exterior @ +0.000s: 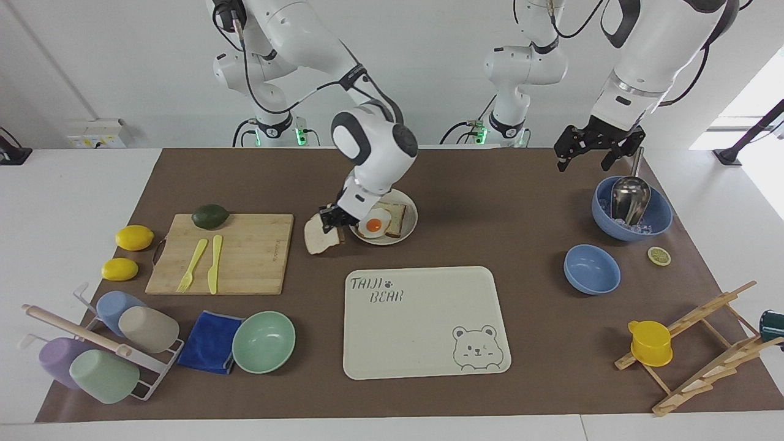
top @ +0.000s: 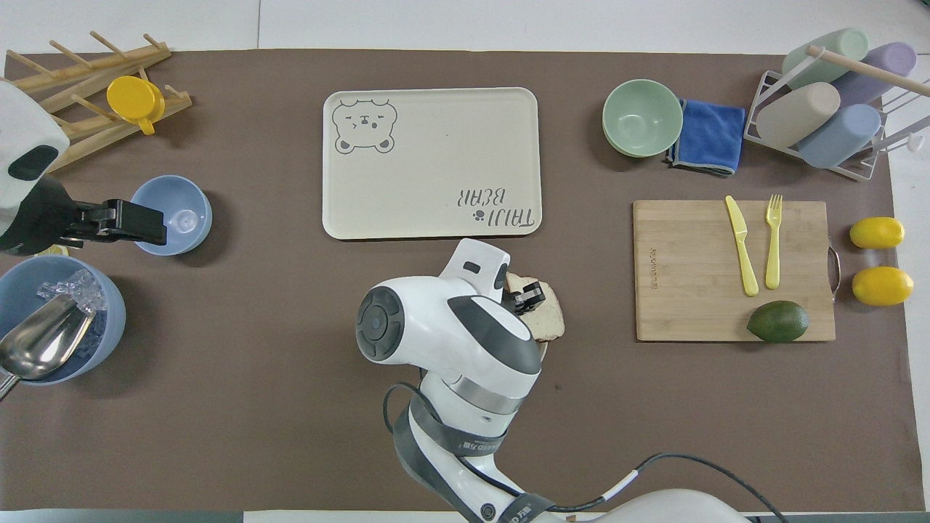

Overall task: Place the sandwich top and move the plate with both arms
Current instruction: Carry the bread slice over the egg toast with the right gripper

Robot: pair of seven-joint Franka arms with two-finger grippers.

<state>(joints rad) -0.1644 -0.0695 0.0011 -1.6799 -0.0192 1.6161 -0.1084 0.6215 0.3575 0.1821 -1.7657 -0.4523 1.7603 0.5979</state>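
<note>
- I have the right gripper [exterior: 331,220] pinched shut on one edge of the sandwich top [exterior: 320,236], which hangs tilted from it, clear of the table.
- In the facing view the slice dangles just off the rim of the plate [exterior: 409,226], at about 9 o'clock from the plate's centre, above bare mat between the plate and the cutting board [exterior: 245,257].
- The relation I'm steering by: the bread slice with the fried egg [exterior: 375,222] lies at roughly 3 o'clock from my claw in that view, so the carry runs toward the left arm's end of the table.
- The held slice slopes steeply, its free edge drooping at about 7 o'clock; I judge it needs levelling so that it lands flat on the egg rather than edge-first.
- In the overhead view the right arm's wrist covers most of the plate; only the slice [top: 543,317] shows past it.
- The left gripper [exterior: 591,150] waits with its fingers apart, over the empty blue bowl, well apart from the plate.
- The right arm is plainly the nearer one; the left has a long reach before the two-arm carry.
- Surface is a brown mat; the mat between plate and bear tray [exterior: 425,321] looks clear, with the tray at 6 o'clock from the plate.
</note>
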